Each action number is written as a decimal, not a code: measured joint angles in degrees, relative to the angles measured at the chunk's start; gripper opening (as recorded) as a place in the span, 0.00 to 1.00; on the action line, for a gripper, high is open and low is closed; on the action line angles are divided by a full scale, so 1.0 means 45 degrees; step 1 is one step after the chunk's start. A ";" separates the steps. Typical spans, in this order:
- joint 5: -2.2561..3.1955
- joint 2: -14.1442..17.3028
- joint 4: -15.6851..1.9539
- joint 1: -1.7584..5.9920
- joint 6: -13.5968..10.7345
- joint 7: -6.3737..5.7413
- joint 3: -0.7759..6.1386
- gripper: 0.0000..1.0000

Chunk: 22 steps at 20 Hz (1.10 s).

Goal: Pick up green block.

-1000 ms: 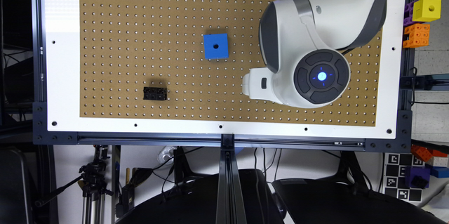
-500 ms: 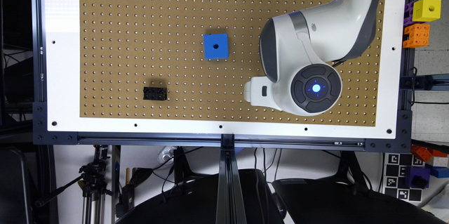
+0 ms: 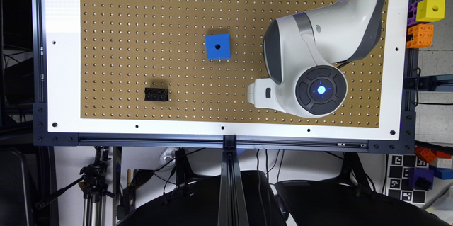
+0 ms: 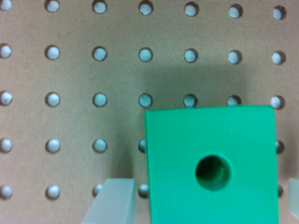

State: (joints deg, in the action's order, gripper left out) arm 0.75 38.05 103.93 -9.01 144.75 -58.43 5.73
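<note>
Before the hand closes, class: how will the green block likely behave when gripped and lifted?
The green block looks rigid, with flat straight sides, so it probably won't deform or roll. Its smooth matte faces may slip a little under a light grip. It sits flat on the pegboard between the open fingers, so tipping seems unlikely.

The blue block [image 3: 217, 46] is lying on the pegboard [image 3: 141, 24], the black brick [image 3: 156, 94] sitting at its seven o'clock, well apart.

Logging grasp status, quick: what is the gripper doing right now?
Gripper: open, fingers on either side of the green block, not yet shut on it.
</note>
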 joint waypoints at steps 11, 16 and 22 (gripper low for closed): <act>0.0009 0.0016 -0.0013 0.0013 -0.0060 0.0002 -0.0026 0.00; 0.0010 -0.0126 -0.0012 0.0018 -0.0238 0.0002 -0.0037 0.00; 0.0010 -0.1017 -0.0010 0.0018 -0.1229 0.0001 -0.0038 0.00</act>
State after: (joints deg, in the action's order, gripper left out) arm 0.79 33.47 103.89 -8.93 139.22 -58.42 5.55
